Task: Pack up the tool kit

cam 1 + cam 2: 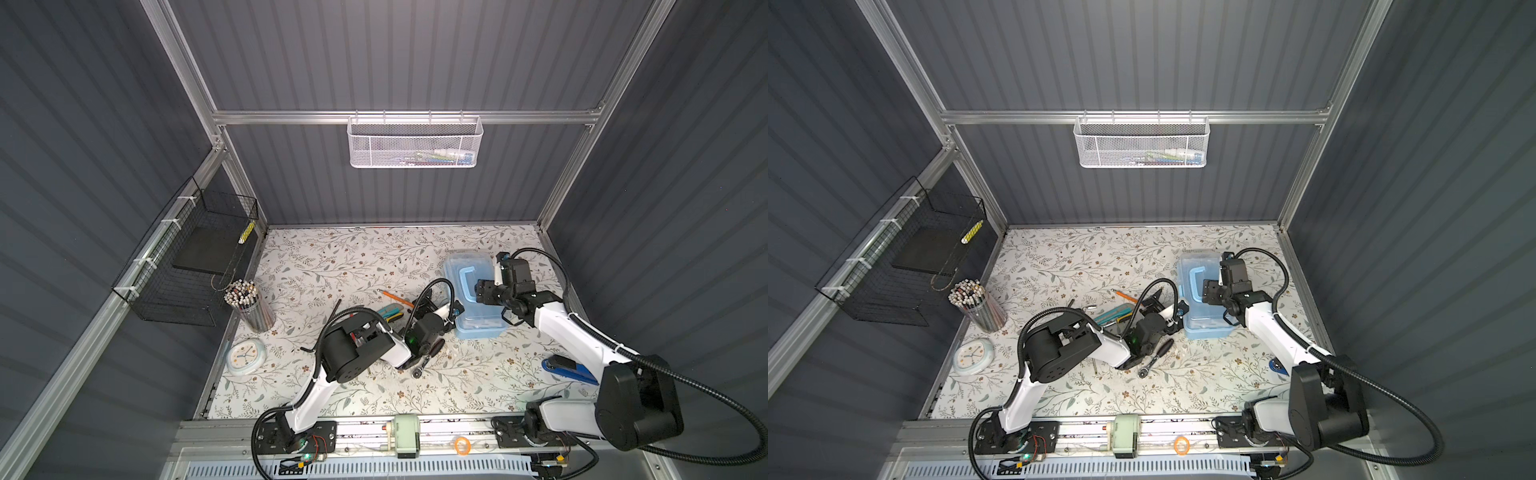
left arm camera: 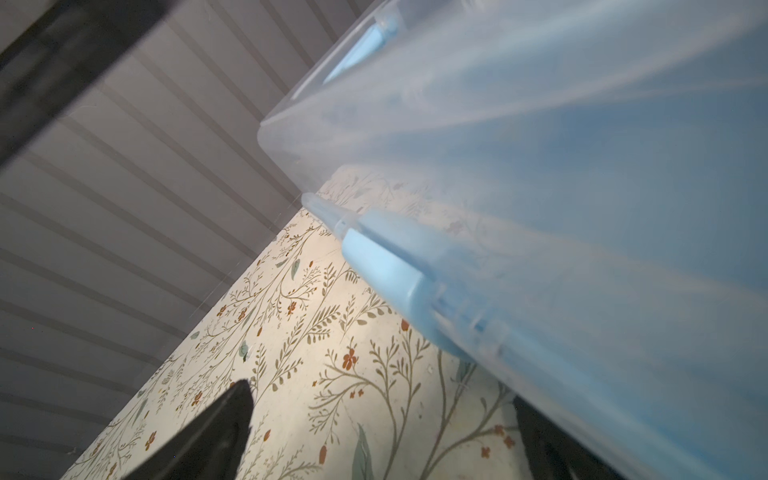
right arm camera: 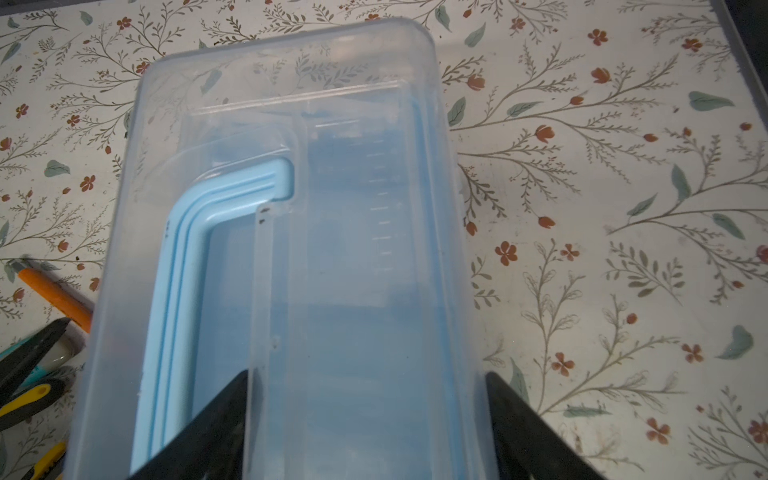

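The tool kit's light-blue box (image 1: pixel 465 328) stands at the right of the table, its clear lid (image 3: pixel 291 104) on top and its blue handle (image 3: pixel 183 257) lying flat. My right gripper (image 1: pixel 483 293) hangs over the lid, open. One finger (image 3: pixel 224 419) is above the lid beside the handle and the other finger (image 3: pixel 519 419) is just outside the box's edge. My left gripper (image 1: pixel 444 307) is open at the box's left side, near a blue latch (image 2: pixel 382 274). A ratchet (image 1: pixel 428 358), yellow-black knives (image 1: pixel 392 314) and an orange-handled tool (image 1: pixel 397 298) lie left of the box.
A cup of pencils (image 1: pixel 249 305) and a small clock (image 1: pixel 246 356) stand at the table's left edge. A blue stapler (image 1: pixel 569 368) lies under the right arm. A black wire basket (image 1: pixel 195 257) hangs on the left wall, a white mesh basket (image 1: pixel 415 143) on the back rail.
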